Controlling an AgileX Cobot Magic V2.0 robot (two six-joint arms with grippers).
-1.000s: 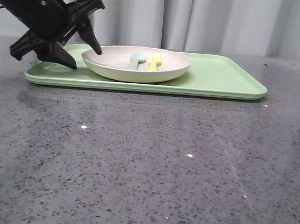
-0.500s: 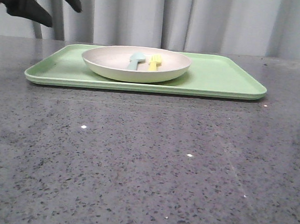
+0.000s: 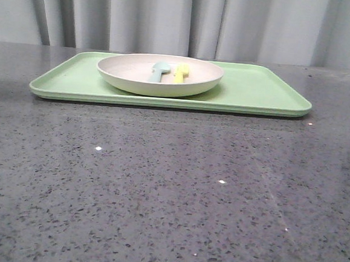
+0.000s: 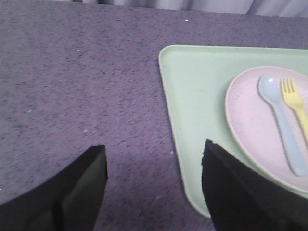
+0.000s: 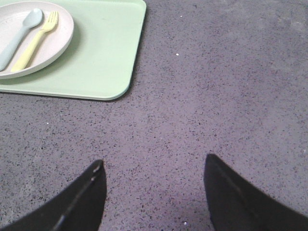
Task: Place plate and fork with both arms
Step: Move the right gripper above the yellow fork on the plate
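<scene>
The plate (image 3: 160,75) sits on the light-green tray (image 3: 263,92), toward the tray's left half as the front view shows it, and the tray lies flat on the speckled grey desk (image 3: 170,191) near its far edge, in front of a pale curtain (image 3: 244,24). Inside the plate the fork (image 3: 180,72) lies flat, tines pointing away from the robot, just beside a pale blue-green spoon (image 3: 160,70) on its left; the two run roughly parallel. Neither arm appears in the front view. The left gripper (image 4: 154,185) hangs above the bare desk at the tray's left end, its jaws spread wide and holding nothing. The right gripper (image 5: 153,192) hangs over the bare desk off the tray's right corner, its jaws likewise spread wide and holding nothing
</scene>
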